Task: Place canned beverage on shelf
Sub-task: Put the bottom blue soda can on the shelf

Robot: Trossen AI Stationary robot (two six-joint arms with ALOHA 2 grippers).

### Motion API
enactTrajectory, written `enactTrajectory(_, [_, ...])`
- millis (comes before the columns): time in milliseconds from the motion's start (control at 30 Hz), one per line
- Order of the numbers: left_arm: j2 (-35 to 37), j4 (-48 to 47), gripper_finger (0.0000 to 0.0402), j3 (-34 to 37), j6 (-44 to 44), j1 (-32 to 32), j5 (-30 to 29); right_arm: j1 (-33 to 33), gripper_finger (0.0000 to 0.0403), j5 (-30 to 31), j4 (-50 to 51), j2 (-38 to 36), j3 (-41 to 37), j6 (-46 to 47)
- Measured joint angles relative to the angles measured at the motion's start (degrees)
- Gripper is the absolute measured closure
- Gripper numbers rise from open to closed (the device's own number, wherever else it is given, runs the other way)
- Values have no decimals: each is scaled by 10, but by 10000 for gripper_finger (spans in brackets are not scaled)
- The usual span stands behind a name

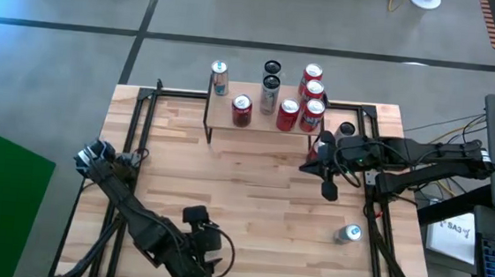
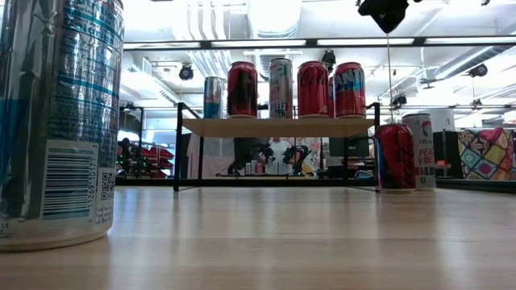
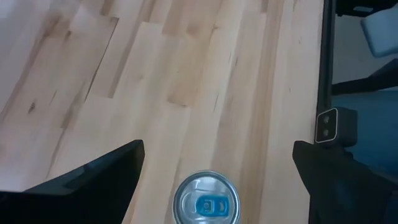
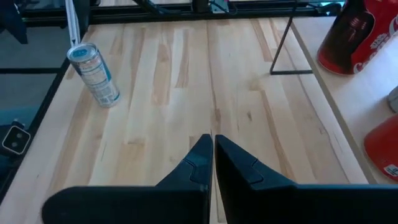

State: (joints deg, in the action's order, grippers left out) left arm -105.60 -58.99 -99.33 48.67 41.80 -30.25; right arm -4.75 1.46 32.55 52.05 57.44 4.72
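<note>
**Left gripper poised above a can at the near table edge.** The left gripper [image 3: 216, 152] hangs over an upright silver can [image 3: 206, 202], jaws spread wide to either side and not touching it. In the high view the left arm hides this can; the low view shows it [image 2: 56, 121] standing at the near edge, well apart from the shelf [image 2: 278, 127]. The right gripper [image 4: 212, 140] hovers just in front of the shelf's right end, jaws pressed together and holding nothing.

**Hazards, as judged from this arrangement.**
- The can sits close to the midline of the jaws in the wrist view. A descent that strays sideways could land a finger on the rim and tip the can.
- The table edge [image 3: 324, 68] lies near, so a toppled can might roll off.
- The shelf top [image 1: 258, 122] already carries a row of cans [image 2: 280, 87], leaving little bare plank. A placement slightly off could knock a neighbour over.
- Two more cans [image 2: 395, 157] stand on the table just beside the shelf's right leg, and another silver can [image 1: 347, 233] stands near the right edge.
- The right arm sits close to the shelf front. A carry towards that end risks contact between the arms.
</note>
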Motion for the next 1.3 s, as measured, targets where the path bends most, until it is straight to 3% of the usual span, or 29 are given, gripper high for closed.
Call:
enactTrajectory(400, [-3, -26, 19, 15, 33, 1, -5, 0, 394, 0, -3, 39, 0, 3])
enactTrajectory(733, [-3, -29, 22, 47, 111, 26, -3, 0, 394, 0, -3, 58, 0, -3])
enactTrajectory(1300, [4, 99, 22, 154, 127, 28, -6, 0, 394, 0, -20, 58, 0, -18])
